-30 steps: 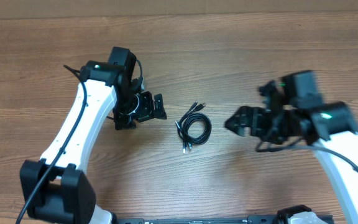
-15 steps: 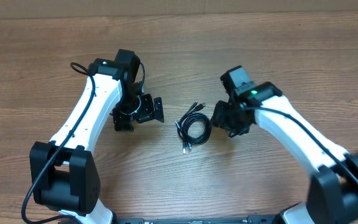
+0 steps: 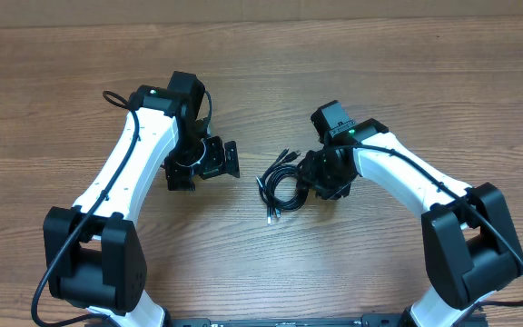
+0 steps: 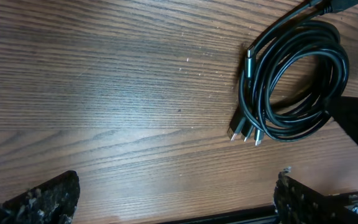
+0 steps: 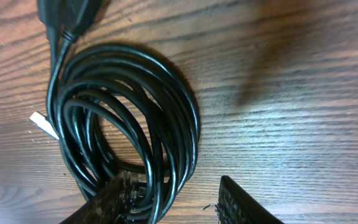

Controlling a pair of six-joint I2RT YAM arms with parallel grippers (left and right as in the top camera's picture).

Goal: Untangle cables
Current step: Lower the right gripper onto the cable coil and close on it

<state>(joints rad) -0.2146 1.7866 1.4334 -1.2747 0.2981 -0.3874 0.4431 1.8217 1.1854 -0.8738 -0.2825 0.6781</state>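
The cables (image 3: 282, 186) lie as one coiled bundle of thin black cords on the wooden table between the arms, with silver-tipped plug ends (image 4: 244, 132) poking out of the coil. My right gripper (image 3: 316, 184) is down at the coil's right side. In the right wrist view its jaws (image 5: 176, 202) straddle the coil's strands (image 5: 182, 130): one finger is inside the loop, the other outside with bare wood between it and the cords. My left gripper (image 3: 204, 169) hovers left of the coil, wide open (image 4: 176, 199) with only table between its fingers.
The wooden table (image 3: 407, 73) stretches all round. A thicker black arm cable (image 3: 112, 98) loops beside the left arm's upper link. The two white arms flank the coil on either side.
The right arm swung in from the right and came down onto the coil, its jaws narrowing around the strands. The left arm has barely moved over the last half second.
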